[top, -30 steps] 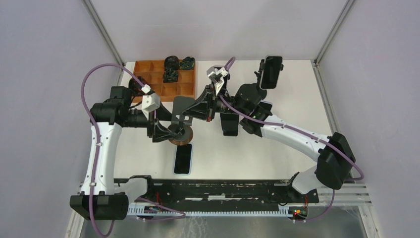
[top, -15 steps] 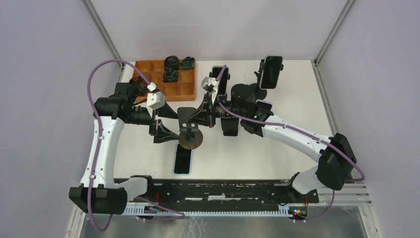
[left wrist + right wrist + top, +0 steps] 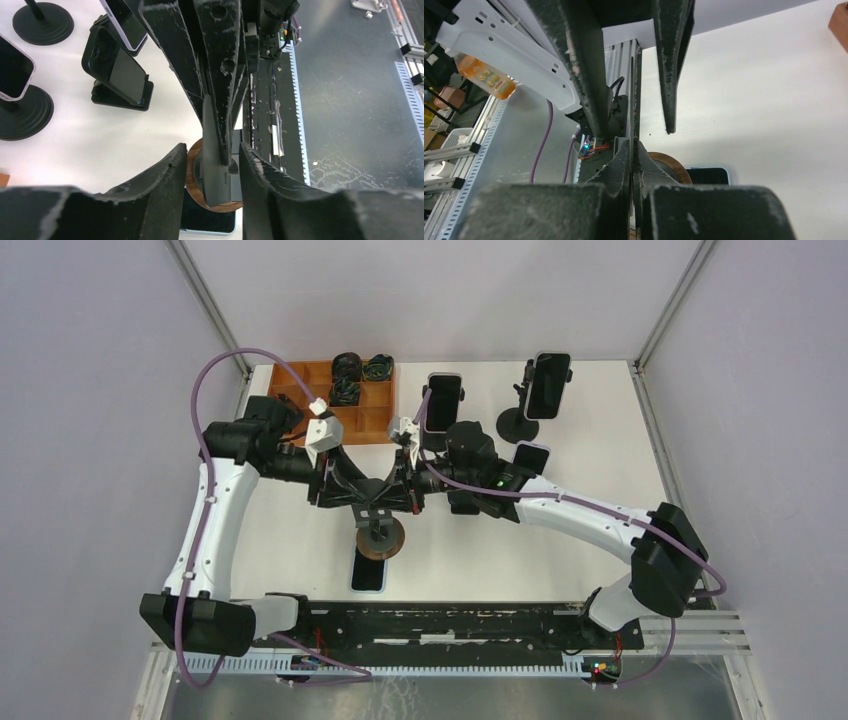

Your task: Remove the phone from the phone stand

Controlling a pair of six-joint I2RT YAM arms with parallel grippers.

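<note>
left gripper (image 3: 212, 150): spread astride phone stand (image 3: 380, 536) plate; right gripper (image 3: 633, 150): pressed together, pinching that plate. phone (image 3: 368, 575) flat at lower centre, apparently already off. next: release phone stand, keeping it upright.

Left gripper (image 3: 210, 152) moved from stand base (image 3: 381, 538) to stand plate (image 3: 216, 172), jaws narrower, base slid nearer

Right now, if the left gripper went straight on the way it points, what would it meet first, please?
Most likely the phone stand's upright plate, already edge-on between the left gripper's open fingers; the right gripper, clamped on that plate, lies just beyond, though depth is unclear.
</note>
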